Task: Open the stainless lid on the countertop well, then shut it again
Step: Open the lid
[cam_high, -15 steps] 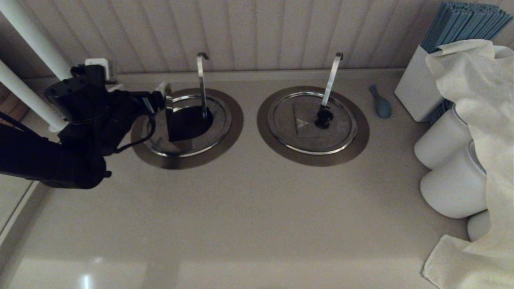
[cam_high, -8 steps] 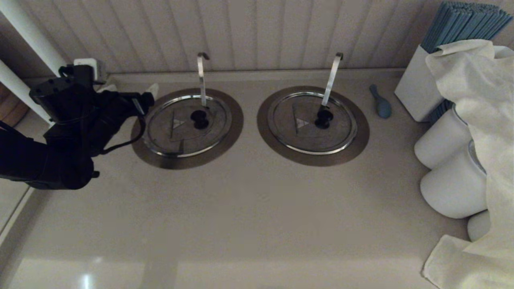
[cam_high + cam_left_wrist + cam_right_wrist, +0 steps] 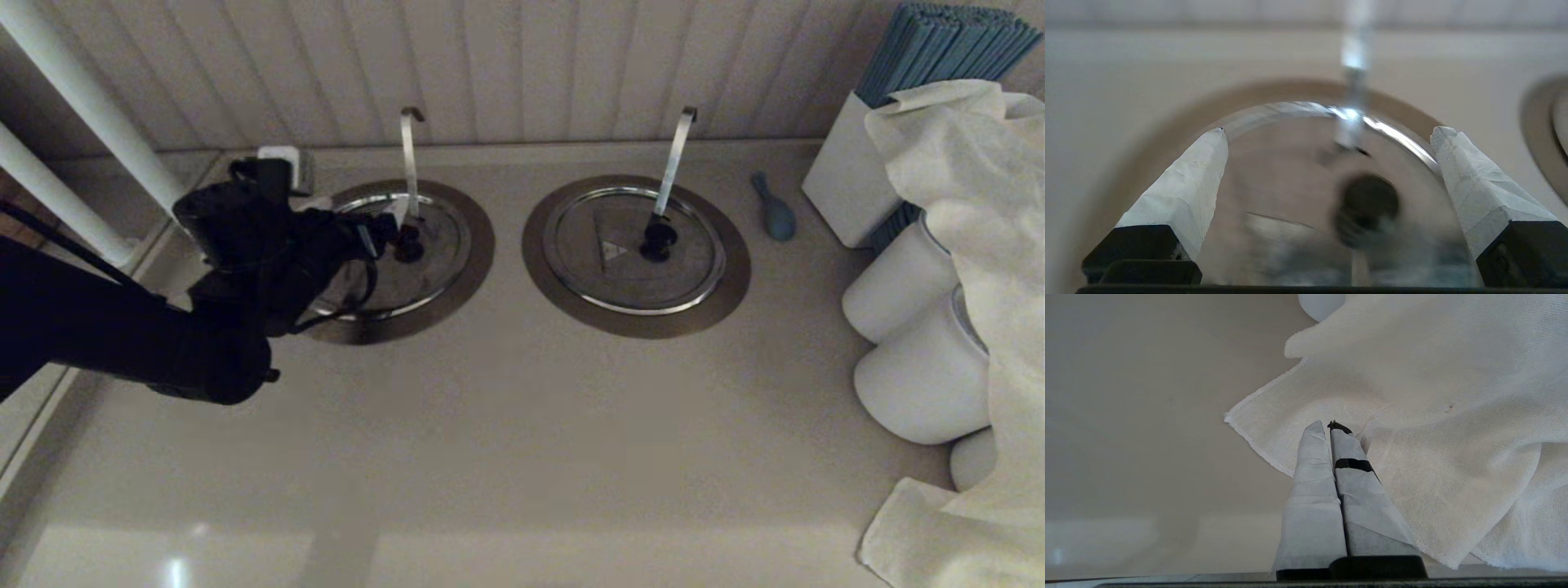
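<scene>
The stainless lid (image 3: 441, 249) lies flat on the countertop well, whose brushed-steel ring (image 3: 480, 245) shows around it. Its black knob (image 3: 407, 243) sits beside the thin upright ladle handle (image 3: 406, 155). My left gripper (image 3: 382, 229) hovers over the lid's left half, open, with nothing between its fingers. In the left wrist view the left gripper (image 3: 1330, 131) has its white-taped fingers spread wide, and the knob (image 3: 1367, 208) and the lid (image 3: 1282, 179) lie below and between them, untouched. My right gripper (image 3: 1329, 426) is shut and empty above a white cloth (image 3: 1433, 416), out of the head view.
A twin lid (image 3: 604, 278) with a slanted handle (image 3: 676, 155) lies to the right. Further right are a small blue object (image 3: 774, 211), a white box of blue sticks (image 3: 849, 180), white jars (image 3: 914, 367) and a draped cloth (image 3: 971, 204). White pipes (image 3: 82, 98) stand at the left.
A second ago the lid's flap stood up over the dark well beside my left gripper. It then dropped flat as the gripper drew back left; now the gripper has swung right over the lid.
</scene>
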{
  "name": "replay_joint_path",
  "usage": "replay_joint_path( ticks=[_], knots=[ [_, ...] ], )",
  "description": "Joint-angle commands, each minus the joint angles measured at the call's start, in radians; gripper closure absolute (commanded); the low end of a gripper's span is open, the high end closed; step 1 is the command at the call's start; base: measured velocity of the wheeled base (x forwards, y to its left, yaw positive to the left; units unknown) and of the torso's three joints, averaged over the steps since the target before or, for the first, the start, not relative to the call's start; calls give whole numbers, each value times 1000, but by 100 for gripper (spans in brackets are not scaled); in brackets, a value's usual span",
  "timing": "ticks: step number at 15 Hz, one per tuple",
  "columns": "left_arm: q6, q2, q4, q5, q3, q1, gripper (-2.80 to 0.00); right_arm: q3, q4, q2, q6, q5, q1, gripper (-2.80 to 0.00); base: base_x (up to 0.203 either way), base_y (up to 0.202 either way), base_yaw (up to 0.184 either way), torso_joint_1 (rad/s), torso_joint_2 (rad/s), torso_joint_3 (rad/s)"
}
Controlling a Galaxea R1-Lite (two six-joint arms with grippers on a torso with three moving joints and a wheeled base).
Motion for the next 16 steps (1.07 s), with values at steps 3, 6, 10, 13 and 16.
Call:
replay_joint_path(
  ticks=[3,6,10,13,16],
  knots=[
    [8,99,-36,13,-1,-46,-280,0,0,1,0,2,0,0,0,0,0,0,0,0],
    [41,152,-74,25,-4,-61,-280,1,0,1,0,1,0,0,0,0,0,0,0,0],
    [71,173,-76,26,-1,-59,-280,1,0,1,0,0,0,0,0,0,0,0,0,0],
    [98,159,-78,26,1,-34,-280,0,0,0,0,0,0,0,0,0,0,0,0,0],
    [99,139,-78,26,-6,-4,-280,0,0,1,0,0,0,0,0,0,0,0,0,0]
  ],
)
